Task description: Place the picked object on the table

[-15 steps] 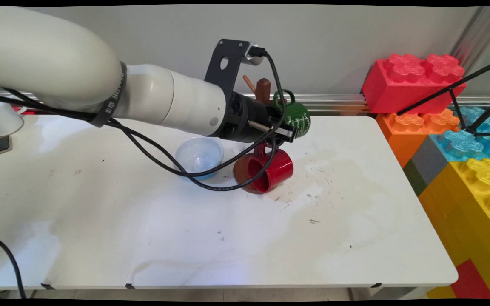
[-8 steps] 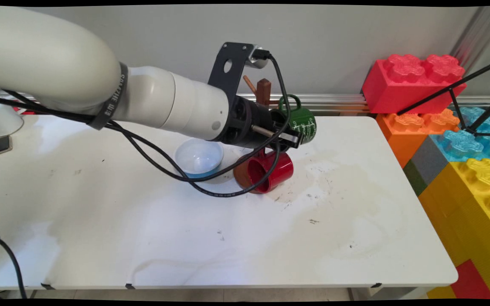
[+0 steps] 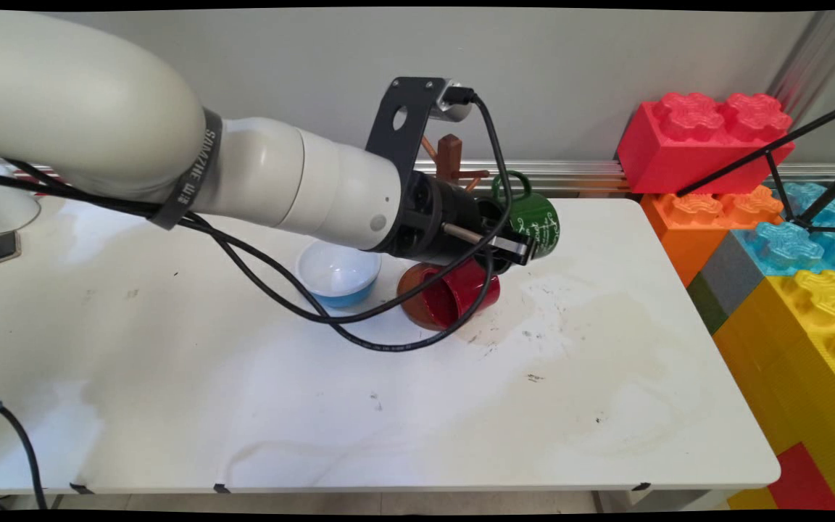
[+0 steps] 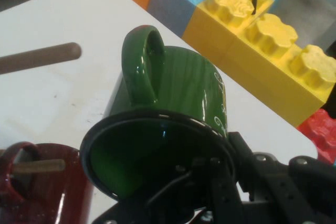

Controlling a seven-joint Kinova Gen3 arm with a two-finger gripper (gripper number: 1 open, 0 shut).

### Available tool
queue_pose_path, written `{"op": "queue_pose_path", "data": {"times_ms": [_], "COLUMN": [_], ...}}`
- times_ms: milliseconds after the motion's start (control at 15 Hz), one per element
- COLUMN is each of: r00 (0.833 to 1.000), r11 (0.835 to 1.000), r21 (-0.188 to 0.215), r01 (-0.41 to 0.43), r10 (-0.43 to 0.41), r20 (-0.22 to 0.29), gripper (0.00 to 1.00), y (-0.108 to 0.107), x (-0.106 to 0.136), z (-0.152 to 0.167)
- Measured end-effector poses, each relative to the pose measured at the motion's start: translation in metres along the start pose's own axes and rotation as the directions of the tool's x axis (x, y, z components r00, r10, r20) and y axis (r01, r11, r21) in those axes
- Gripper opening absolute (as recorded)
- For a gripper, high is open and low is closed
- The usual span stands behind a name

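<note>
White tabletop (image 3: 417,406), stained and scuffed toward its right half, runs back to a plain grey wall with a metal rail along its foot. Counted out: three mugs, one bowl, one wooden rack, one gripper.

One glossy green ceramic mug (image 3: 537,221) with white lettering is held off the table on its side, handle up, by the black two-finger gripper (image 3: 515,246), which is clamped on the mug's rim; in the hand view one finger reaches inside the mug's mouth (image 4: 157,166) while the linkage sits outside the wall, though the fingertips themselves are hard to make out. Just below and to the left hangs one glossy red ceramic mug (image 3: 454,293), tilted with its opening facing the camera, its handle threaded on a wooden peg (image 4: 39,166). One brown wooden mug rack (image 3: 449,156) stands behind the arm; only its post top and peg ends show, and its base is largely hidden by the red mug. One pale blue plastic bowl (image 3: 339,274) sits upright on the table beside the red mug, partly covered by the arm and the black cables (image 3: 359,330).

Stacked at the right edge are oversized toy building blocks (image 3: 751,188) in red, orange, blue and yellow, cut off by the frame
</note>
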Motion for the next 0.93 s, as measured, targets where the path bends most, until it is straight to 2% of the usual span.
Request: {"op": "queue_pose_path", "data": {"times_ms": [333,667,933], "r00": [1.0,0.996,0.986], "r11": [0.999,0.998,0.995], "r21": [-0.035,-0.059,-0.075], "r01": [0.003,-0.025,-0.068], "r10": [-0.003,0.03,0.079], "r20": [0.023,0.084,0.146], "gripper": [0.0,0.0,0.0], "y": [0.008,0.01,0.008], "x": [-0.001,0.004,0.01], "z": [-0.006,-0.024,-0.04]}}
